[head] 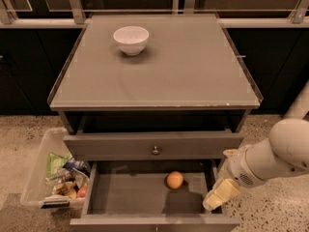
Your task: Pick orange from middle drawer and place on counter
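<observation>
The orange [175, 180] lies on the dark floor of the open middle drawer [125, 197], right of centre near the back. My gripper [218, 195] hangs at the drawer's right edge, to the right of the orange and apart from it. The white arm comes in from the right. The counter [193, 66] is the wide grey cabinet top above, with a white bowl [131, 39] at its back left.
A closed drawer front with a small round knob [155, 150] sits just above the open drawer. A clear bin [36, 178] with packets and a small red item stands on the speckled floor left of the cabinet. A railing and dark cabinets run behind.
</observation>
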`<state>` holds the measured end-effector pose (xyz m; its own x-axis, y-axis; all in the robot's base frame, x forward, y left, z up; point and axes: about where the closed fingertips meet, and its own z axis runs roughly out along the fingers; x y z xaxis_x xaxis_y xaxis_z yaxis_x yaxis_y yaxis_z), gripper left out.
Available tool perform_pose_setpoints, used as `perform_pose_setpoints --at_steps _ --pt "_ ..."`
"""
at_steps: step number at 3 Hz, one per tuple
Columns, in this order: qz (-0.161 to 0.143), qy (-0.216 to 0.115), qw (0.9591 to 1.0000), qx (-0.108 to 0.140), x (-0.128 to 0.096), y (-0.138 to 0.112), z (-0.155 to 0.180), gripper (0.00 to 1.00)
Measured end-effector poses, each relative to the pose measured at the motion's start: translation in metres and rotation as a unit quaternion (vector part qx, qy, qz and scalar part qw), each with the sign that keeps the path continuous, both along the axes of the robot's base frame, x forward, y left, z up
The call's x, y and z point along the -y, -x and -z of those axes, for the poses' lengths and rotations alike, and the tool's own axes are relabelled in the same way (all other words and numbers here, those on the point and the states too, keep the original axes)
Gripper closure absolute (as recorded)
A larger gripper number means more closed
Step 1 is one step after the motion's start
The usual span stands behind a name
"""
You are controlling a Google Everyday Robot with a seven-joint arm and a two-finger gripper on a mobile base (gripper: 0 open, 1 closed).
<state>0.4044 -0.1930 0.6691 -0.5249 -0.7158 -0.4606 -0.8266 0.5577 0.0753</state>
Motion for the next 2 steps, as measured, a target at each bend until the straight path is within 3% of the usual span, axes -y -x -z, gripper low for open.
perform_pose_setpoints --at_steps 1,2 --pt "0.01 -0.02 0.9997 0.008 -0.004 -0.021 0.04 0.0" --pt "-0.005 -0.036 0.9993 -0.007 -0.023 -0.038 0.088 0.0"
